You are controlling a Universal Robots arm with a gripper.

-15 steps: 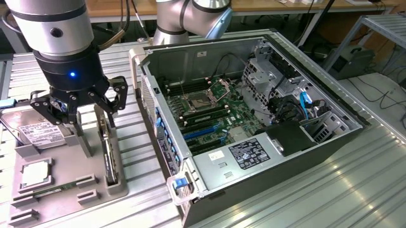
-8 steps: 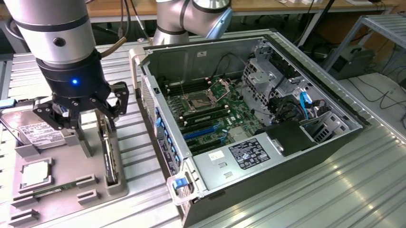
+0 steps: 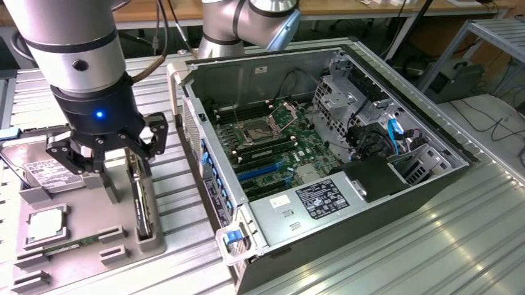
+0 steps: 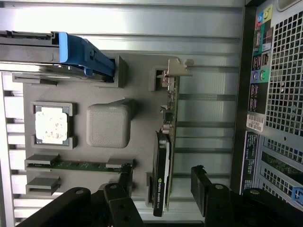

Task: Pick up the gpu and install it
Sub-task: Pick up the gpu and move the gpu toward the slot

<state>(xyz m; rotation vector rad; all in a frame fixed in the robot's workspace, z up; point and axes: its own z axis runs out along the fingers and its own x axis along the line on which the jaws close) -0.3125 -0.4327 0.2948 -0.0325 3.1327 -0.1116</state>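
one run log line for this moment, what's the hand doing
object: thin black-faced gpu card with silver metal bracket, on edge in grey holder tray | hand: open, above card, not gripping | install: not done

The gripper hides part of the gpu and the hard drive's right edge; the drive's label print is too small to read.
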